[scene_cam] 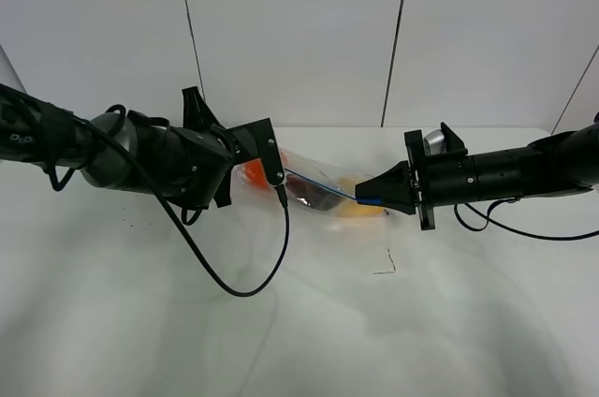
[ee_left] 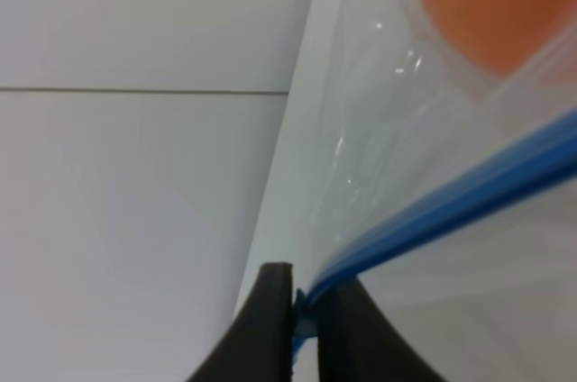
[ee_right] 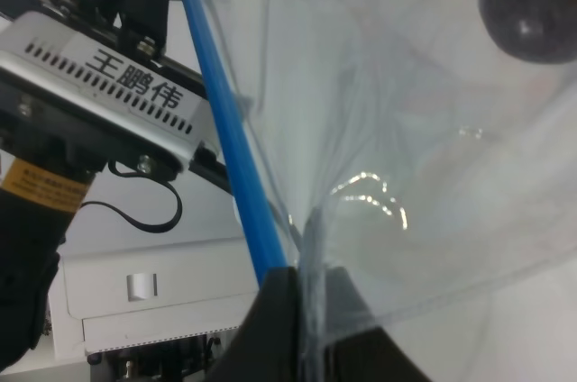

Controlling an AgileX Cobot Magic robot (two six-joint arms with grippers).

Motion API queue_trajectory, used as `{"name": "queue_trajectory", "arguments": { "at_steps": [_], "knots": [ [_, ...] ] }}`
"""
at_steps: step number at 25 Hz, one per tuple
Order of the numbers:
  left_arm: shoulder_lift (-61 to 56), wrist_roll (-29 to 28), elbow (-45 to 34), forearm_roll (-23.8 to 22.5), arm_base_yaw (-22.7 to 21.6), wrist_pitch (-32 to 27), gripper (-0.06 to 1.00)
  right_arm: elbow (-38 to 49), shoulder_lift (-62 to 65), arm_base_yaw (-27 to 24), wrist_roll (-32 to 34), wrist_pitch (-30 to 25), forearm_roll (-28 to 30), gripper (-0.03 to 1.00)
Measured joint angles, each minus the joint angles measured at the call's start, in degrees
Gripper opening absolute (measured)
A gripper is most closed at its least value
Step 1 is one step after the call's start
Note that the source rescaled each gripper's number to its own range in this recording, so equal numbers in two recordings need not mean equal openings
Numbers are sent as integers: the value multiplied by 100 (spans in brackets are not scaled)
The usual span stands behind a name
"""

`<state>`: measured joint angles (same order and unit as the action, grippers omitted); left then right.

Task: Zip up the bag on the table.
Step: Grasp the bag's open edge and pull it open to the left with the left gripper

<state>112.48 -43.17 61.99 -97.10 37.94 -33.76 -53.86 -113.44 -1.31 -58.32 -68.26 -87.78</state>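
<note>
Holds orange, purple and yellow produce (scene_cam: pixel 255 172) in the clear bag (scene_cam: pixel 318 180) over the bench (scene_cam: pixel 281 341). Pinched shut on its blue zipper strip (scene_cam: pixel 323 194): left hand (ee_left: pixel 304 319), right hand (ee_right: pixel 308 310).

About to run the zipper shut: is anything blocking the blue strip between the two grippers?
Nothing visible does. The left gripper and right gripper each pinch the bag at its edge, and the blue strip runs bare between them.

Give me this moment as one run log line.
left gripper: shut on bag, zipper strip end | right gripper: shut on bag, opposite end | bag: stretched between them over table | seal: unclear
</note>
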Motion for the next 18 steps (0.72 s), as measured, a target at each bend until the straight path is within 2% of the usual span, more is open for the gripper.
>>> {"name": "queue_trajectory", "arguments": {
  "at_steps": [18],
  "knots": [
    [0,0,0,-19,-386,97,0,0,0,0,0,0,17,0]
  ]
}}
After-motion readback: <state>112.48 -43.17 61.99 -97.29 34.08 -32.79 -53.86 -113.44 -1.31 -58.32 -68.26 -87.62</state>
